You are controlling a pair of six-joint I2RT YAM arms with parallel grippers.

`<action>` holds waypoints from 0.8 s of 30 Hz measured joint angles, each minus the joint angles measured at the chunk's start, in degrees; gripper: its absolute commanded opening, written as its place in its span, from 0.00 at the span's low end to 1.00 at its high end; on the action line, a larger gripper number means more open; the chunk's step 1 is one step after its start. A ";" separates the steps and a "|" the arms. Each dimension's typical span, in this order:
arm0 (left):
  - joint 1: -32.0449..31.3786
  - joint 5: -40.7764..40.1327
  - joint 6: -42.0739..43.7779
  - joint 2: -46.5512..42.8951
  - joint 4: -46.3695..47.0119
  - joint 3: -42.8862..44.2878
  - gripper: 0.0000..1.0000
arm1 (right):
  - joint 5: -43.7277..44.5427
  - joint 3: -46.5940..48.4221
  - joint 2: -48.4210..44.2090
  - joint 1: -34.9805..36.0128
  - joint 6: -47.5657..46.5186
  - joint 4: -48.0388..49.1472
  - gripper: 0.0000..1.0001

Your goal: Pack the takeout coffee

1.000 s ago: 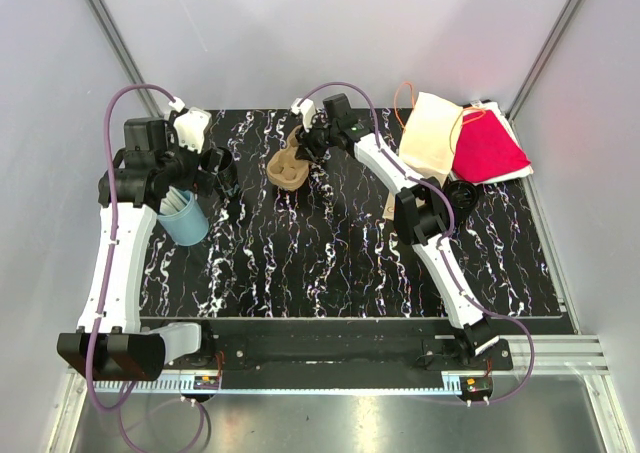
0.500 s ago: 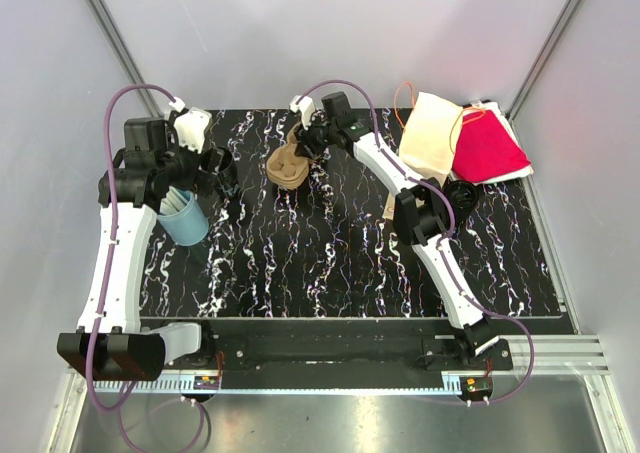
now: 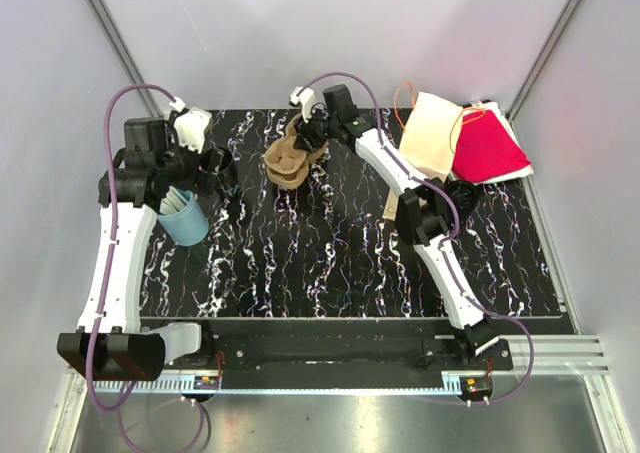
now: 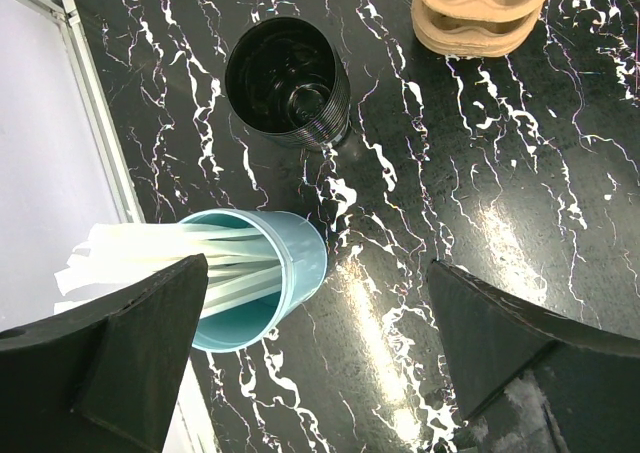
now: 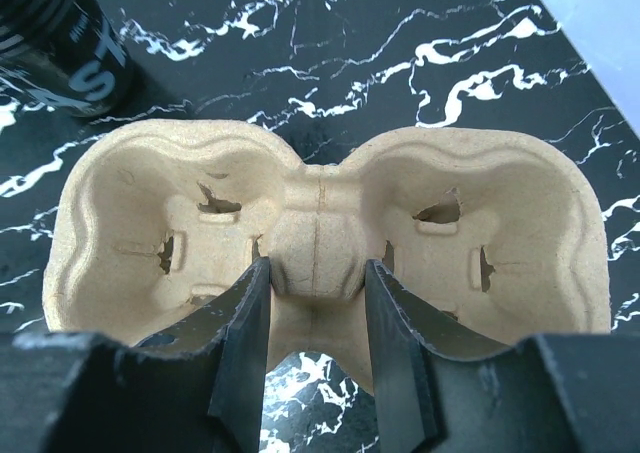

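A brown moulded-pulp cup carrier (image 3: 286, 160) hangs tilted over the far middle of the table. My right gripper (image 5: 318, 269) is shut on its central post, one finger in each cup well (image 5: 160, 228). A black ribbed cup (image 4: 287, 81) stands upright and empty at the far left, also seen as the black cup (image 3: 222, 165). My left gripper (image 4: 318, 273) hovers open above the table with nothing between its fingers. Its left finger is over a teal cup (image 4: 262, 273) of white strips.
The teal cup (image 3: 186, 218) stands near the left edge. A beige cloth (image 3: 432, 133) and a red cloth (image 3: 488, 148) lie at the back right corner, with a small dark object (image 3: 461, 194) in front of them. Grey walls close in both sides.
My right gripper has risen and drawn slightly toward the far edge with the carrier, which now tilts more. The left arm has not moved.
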 measured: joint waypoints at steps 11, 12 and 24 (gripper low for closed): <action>0.00 0.44 -0.02 -0.02 0.00 0.00 0.99 | -0.55 -0.92 -5.07 1.29 0.42 -1.62 0.18; 0.00 0.52 -0.02 -0.02 0.00 0.00 0.99 | -0.55 -1.31 -5.57 1.51 0.39 -1.62 0.18; 0.00 1.11 -0.02 -0.55 0.42 -0.96 0.99 | -0.31 -8.13 -7.15 4.00 -0.11 -3.41 0.18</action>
